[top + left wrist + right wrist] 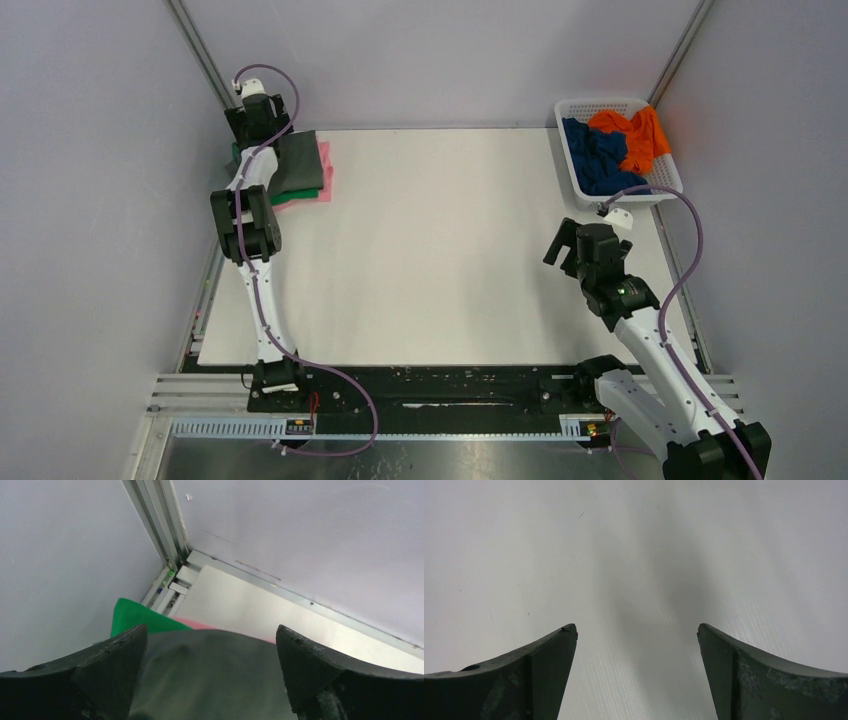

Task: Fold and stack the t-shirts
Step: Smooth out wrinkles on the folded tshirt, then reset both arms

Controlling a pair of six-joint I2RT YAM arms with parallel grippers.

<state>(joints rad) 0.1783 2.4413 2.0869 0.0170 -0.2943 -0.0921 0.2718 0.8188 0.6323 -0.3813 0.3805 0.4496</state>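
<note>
Above grey t-shirt [210, 677], left end effector [211, 631] hovers agape

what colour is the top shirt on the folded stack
The top shirt is dark grey, seen best in the top external view.

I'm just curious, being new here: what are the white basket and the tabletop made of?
The basket looks like stiff white plastic: lattice walls with regular holes. The tabletop seems a matte white sheet, possibly corrugated plastic, since the right wrist view shows fine parallel ribs; hard to confirm.
</note>
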